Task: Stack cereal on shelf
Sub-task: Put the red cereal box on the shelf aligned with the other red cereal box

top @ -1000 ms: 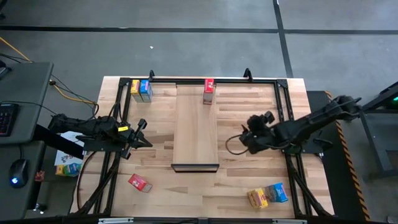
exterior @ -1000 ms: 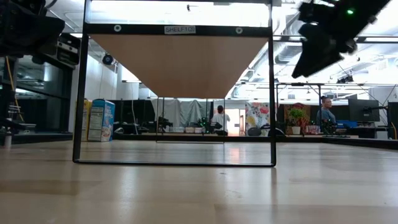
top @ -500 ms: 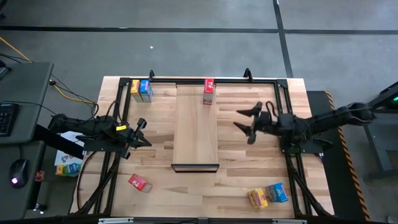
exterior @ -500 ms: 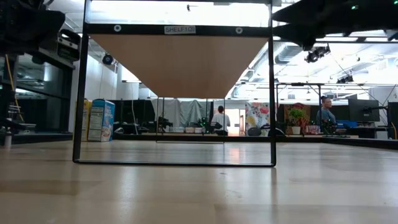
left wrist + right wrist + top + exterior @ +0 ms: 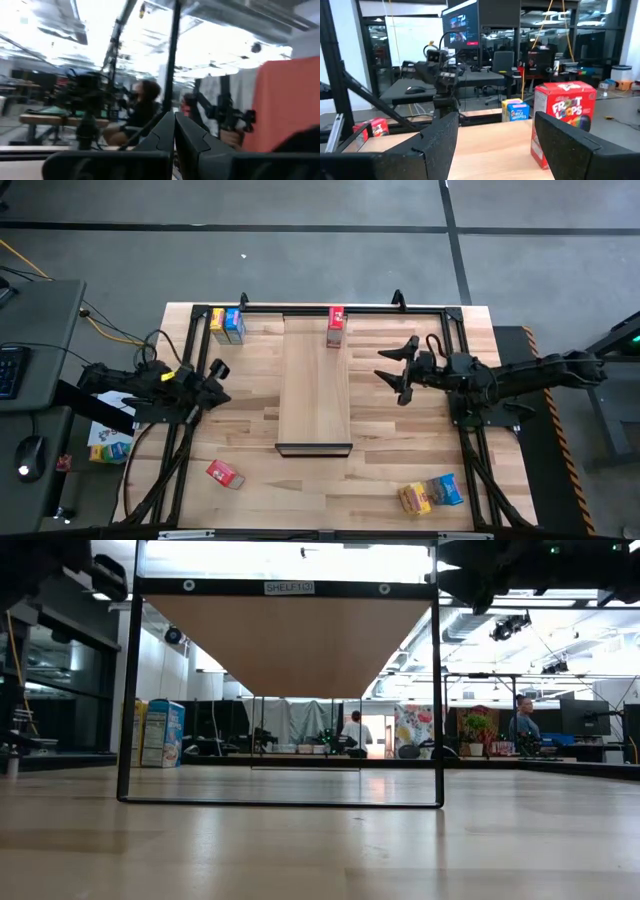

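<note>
The shelf [image 5: 313, 385] is a pale board on a black frame, its dark lip [image 5: 313, 448] at the near end. A red cereal box [image 5: 336, 326] stands upright at its far right corner. A yellow and a blue box [image 5: 227, 325] stand at the table's far left, a red box [image 5: 224, 474] lies near left, and a yellow and a blue box [image 5: 431, 493] lie near right. My right gripper [image 5: 398, 370] hangs open right of the shelf, level, pointing left, with the red box [image 5: 563, 120] ahead of it. My left gripper [image 5: 215, 378] is shut, left of the shelf.
A black frame [image 5: 196, 360] runs round the tabletop. In the low view the shelf's frame [image 5: 130, 690] stands on the table with the board's underside [image 5: 290, 640] high above it. A desk with a mouse [image 5: 30, 450] stands beyond the left edge. People [image 5: 522, 720] sit far behind.
My right gripper has gone from pointing down beside the shelf toward the table's far edge and has tipped up to level, pointing at the table's left. My left gripper has tipped upward and drawn back a little toward the left edge. No box has moved.
</note>
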{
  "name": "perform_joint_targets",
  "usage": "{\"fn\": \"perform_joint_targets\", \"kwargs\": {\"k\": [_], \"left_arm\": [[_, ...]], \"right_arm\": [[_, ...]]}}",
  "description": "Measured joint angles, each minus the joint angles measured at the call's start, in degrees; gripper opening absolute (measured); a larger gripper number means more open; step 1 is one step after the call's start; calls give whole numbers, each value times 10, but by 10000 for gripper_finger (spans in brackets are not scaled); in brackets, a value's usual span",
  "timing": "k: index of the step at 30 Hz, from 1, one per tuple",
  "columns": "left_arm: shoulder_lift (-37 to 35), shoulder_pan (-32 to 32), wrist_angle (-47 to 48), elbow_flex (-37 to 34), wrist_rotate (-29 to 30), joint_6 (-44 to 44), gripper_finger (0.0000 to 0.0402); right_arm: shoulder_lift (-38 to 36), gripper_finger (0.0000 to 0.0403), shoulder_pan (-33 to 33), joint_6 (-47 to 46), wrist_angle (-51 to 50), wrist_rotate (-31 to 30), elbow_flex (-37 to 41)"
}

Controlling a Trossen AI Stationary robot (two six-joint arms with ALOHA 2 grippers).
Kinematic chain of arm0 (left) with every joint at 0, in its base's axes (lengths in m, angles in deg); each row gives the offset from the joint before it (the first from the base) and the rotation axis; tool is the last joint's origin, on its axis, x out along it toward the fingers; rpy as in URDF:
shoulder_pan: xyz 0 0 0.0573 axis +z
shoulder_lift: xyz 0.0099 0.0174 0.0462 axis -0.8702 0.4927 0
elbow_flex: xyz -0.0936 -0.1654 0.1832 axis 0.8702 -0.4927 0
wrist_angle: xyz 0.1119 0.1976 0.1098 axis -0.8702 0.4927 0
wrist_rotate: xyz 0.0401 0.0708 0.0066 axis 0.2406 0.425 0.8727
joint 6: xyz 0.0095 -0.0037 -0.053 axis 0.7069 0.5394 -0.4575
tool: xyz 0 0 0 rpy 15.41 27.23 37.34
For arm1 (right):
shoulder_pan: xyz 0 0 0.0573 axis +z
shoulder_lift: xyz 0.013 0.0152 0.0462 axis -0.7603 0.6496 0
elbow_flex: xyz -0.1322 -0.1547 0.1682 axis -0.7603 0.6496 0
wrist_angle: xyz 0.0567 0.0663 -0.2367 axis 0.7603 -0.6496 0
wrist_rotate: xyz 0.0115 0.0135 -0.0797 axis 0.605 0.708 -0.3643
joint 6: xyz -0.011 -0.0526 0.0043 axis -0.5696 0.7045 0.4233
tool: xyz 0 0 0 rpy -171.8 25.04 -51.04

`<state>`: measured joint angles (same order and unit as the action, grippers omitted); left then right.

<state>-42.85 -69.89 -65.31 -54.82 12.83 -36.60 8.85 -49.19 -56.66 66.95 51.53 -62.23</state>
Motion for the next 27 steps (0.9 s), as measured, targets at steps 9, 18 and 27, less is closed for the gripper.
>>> {"fn": "perform_joint_targets", "kwargs": {"k": [9, 18, 27], "left_arm": [[41, 0, 9, 10, 96, -7, 80], [165, 0, 23, 99, 96, 8, 278], [283, -13, 233, 271, 55, 39, 339]], "right_arm": [[4, 256, 0, -2, -5, -6, 1], [4, 256, 0, -15, -10, -8, 1], [4, 256, 0, -14, -20, -8, 1]]}}
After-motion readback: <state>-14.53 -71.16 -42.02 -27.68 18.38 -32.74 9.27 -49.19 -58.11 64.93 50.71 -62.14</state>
